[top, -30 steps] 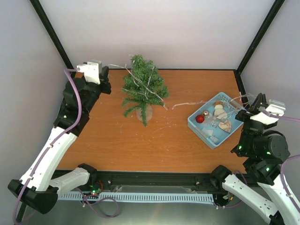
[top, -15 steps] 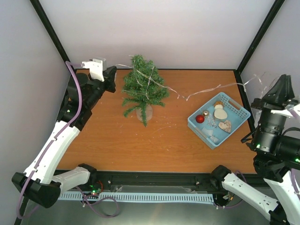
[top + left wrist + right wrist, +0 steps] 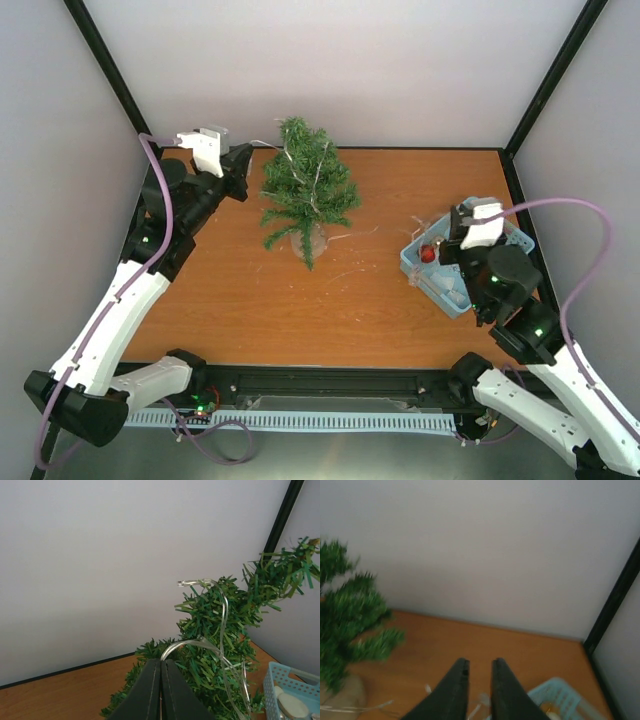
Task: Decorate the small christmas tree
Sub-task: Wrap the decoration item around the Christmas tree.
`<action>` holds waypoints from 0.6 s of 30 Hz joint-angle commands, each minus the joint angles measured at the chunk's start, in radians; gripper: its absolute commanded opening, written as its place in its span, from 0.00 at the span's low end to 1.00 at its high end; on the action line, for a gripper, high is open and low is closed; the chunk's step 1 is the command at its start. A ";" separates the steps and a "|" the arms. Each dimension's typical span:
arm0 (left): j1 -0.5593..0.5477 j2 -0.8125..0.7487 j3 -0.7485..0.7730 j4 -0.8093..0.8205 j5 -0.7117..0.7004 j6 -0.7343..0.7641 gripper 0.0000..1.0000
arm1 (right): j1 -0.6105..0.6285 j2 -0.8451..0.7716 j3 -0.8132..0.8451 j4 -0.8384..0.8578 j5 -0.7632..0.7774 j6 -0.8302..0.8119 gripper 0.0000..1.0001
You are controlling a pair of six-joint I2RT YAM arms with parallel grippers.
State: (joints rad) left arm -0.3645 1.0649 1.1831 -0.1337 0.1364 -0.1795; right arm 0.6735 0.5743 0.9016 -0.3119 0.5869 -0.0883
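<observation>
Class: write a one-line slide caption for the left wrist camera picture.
Left gripper shut on a clear light string draped over the small christmas tree; blue basket at right.

I count one small christmas tree, standing near the middle of the one counter. One thin silvery strand of lights is draped over it.

There is one pale blue basket at the right. In it I can count one red bauble from above, and one pale oval piece from the left wrist camera. The right arm covers the rest, so I cannot count any further ornaments.

Two arms are in view: one left arm and one right arm. Each carries one pincer, making two: the left pincer and the right pincer. Each pincer has two dark fingers.
</observation>
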 commanded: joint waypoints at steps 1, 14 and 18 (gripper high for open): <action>0.009 -0.020 -0.007 0.034 0.041 0.019 0.01 | -0.005 0.002 -0.034 -0.166 -0.063 0.156 0.21; 0.009 -0.018 -0.007 0.042 0.066 -0.005 0.01 | 0.010 0.296 -0.072 0.218 -0.625 0.064 0.36; 0.009 -0.021 -0.009 0.037 0.063 -0.011 0.01 | 0.099 0.424 -0.142 0.460 -0.592 0.187 0.32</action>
State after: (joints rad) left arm -0.3645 1.0607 1.1702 -0.1268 0.1883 -0.1764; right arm 0.6983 0.9077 0.8356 -0.1417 0.0578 -0.0059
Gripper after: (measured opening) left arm 0.009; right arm 0.329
